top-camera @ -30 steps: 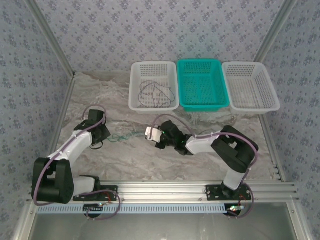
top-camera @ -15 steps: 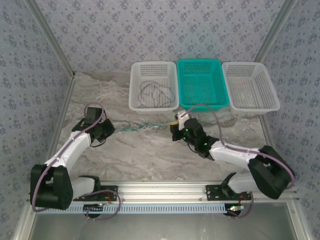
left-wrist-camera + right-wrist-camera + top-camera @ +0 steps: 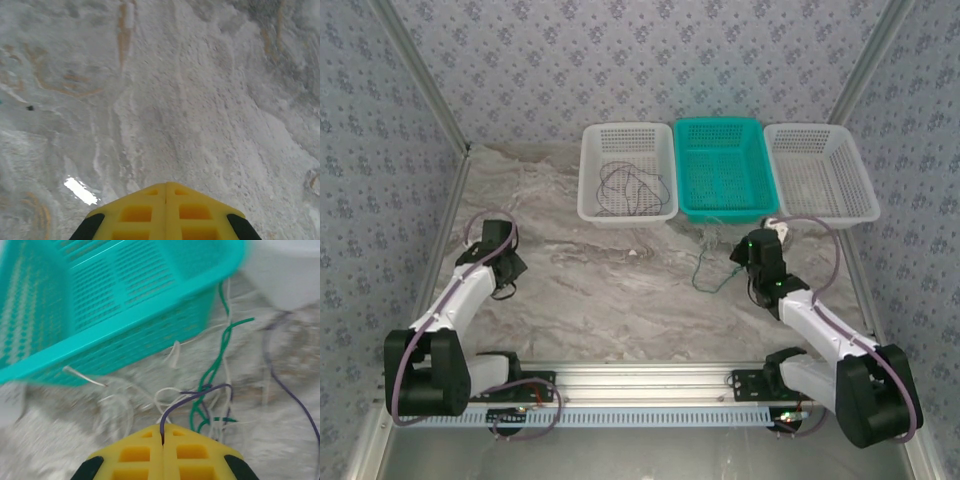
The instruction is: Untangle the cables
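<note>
A loose tangle of thin cables (image 3: 708,266) lies on the marble table just in front of the teal basket (image 3: 722,205). In the right wrist view it shows a green cable (image 3: 216,364), pale white ones (image 3: 169,392) and a dark purple one (image 3: 200,393). My right gripper (image 3: 162,426) is shut on the end of the dark purple cable; from above it (image 3: 742,250) sits at the tangle's right edge. More dark cables (image 3: 632,188) lie coiled in the left white basket (image 3: 592,208). My left gripper (image 3: 166,184) is shut on nothing over bare table, at the far left (image 3: 516,267).
Three baskets stand in a row at the back, with a second white basket (image 3: 860,210) on the right. The teal basket's near wall (image 3: 115,340) is close in front of my right fingers. Metal frame posts run along both table sides.
My right arm swung from the table's middle to the right, dragging the cable tangle before the teal basket. The cable once stretched to my left gripper is gone from it; the left arm drew back slightly.
</note>
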Robot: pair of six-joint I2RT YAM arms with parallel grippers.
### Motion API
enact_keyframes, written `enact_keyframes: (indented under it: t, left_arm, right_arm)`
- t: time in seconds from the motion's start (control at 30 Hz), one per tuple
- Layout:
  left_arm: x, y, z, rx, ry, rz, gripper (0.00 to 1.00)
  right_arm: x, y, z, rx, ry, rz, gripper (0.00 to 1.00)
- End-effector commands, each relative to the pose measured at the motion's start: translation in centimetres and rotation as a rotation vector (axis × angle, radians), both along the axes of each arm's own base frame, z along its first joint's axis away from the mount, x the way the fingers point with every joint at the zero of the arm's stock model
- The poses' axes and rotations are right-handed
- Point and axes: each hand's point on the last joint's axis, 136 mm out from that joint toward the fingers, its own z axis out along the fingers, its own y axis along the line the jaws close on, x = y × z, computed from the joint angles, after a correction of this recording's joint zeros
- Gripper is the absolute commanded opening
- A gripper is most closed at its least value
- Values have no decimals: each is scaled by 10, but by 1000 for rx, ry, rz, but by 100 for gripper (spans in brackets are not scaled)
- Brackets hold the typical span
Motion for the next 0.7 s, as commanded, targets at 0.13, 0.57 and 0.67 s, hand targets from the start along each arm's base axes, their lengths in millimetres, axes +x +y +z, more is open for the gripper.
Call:
enact_keyframes:
  t: [0.13,0.57,0.67]
  left_arm:
    - [20,-57,29,-145,-177,-307,14]
    - [1,-146,127,-309,-576,-759,46]
    - [-6,-161,123,-368,-582,-803,50]
  right_arm:
    - [-32,114,50,45,-129,645,0]
    - [-102,225,105,-14,-307,1230,0]
    - [-92,229,79,-26,-243,1211,0]
